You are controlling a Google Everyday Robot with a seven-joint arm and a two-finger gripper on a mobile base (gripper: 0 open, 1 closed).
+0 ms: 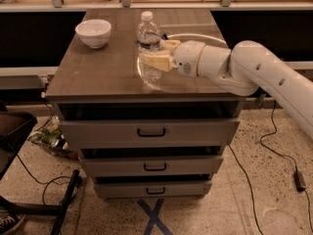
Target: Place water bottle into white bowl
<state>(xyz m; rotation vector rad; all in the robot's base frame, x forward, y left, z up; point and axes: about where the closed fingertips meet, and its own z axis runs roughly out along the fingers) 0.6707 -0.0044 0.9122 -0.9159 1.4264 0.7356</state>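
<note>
The water bottle [148, 33], clear ribbed plastic with a white cap, stands upright near the middle of the wooden cabinet top [98, 77]. My gripper [152, 54] reaches in from the right. One pale finger [156, 61] lies across the bottle's front and the other sits behind it, closed on its mid-body. The white bowl [93, 32] sits empty at the back left of the top, about a bottle's height to the left of the bottle.
The cabinet has three drawers [149, 131] below the top. A shelf edge runs behind it. A black chair base [29, 199] and cables are on the floor at left. A cable with an adapter [298, 180] lies at right. A blue tape cross [154, 217] marks the floor.
</note>
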